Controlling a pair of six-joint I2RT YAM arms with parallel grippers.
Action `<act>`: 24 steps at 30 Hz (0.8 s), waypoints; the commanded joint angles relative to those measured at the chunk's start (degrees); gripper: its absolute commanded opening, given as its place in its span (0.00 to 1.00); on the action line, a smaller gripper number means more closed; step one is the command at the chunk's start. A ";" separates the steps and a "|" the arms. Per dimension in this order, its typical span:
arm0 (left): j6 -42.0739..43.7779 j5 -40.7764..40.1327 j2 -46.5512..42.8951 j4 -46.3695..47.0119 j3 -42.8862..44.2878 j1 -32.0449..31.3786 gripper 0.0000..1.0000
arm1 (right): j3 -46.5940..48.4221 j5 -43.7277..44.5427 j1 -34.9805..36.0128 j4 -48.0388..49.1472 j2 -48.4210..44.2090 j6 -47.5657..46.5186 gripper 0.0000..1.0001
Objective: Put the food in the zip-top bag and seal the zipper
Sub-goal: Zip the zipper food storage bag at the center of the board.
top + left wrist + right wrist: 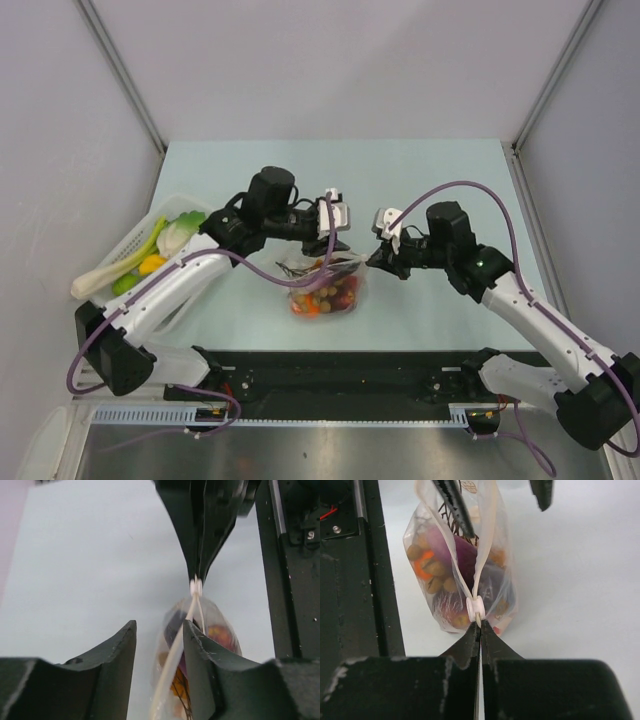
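Note:
The clear zip-top bag (325, 290) stands on the table between my grippers, filled with the food (328, 296), red, orange and purple pieces. My right gripper (376, 258) is shut on the end of the whitish zipper (487, 555), just behind its white slider (476, 609). The bag's mouth gapes open past the slider. My left gripper (326, 246) is open at the bag's top. In the left wrist view one zipper strip (175, 655) runs between its fingers (200, 665), close to the right one. The food (445, 570) shows through the plastic.
A white tray (140, 225) at the far left holds a leek (110, 265) and other green and yellow toy vegetables. A black base plate (350, 375) runs along the near edge. Enclosure walls stand at the left, right and back.

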 commanded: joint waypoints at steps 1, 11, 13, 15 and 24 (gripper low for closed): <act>-1.37 0.98 3.85 -2.40 4.65 -2.62 0.50 | -0.63 3.37 0.20 3.21 -2.48 0.24 0.00; -0.39 1.77 8.16 -0.56 4.04 -5.26 0.54 | -2.57 4.43 0.38 4.53 -5.03 1.82 0.00; -1.44 2.64 8.16 1.11 3.34 -5.34 0.52 | -2.66 4.43 0.38 4.71 -5.03 2.00 0.00; -2.15 3.00 8.16 2.17 2.90 -5.52 0.50 | -2.74 4.43 0.38 4.79 -4.95 2.00 0.00; -3.03 4.23 8.95 2.79 2.72 -6.93 0.43 | -2.74 5.74 0.29 6.11 -4.59 3.41 0.00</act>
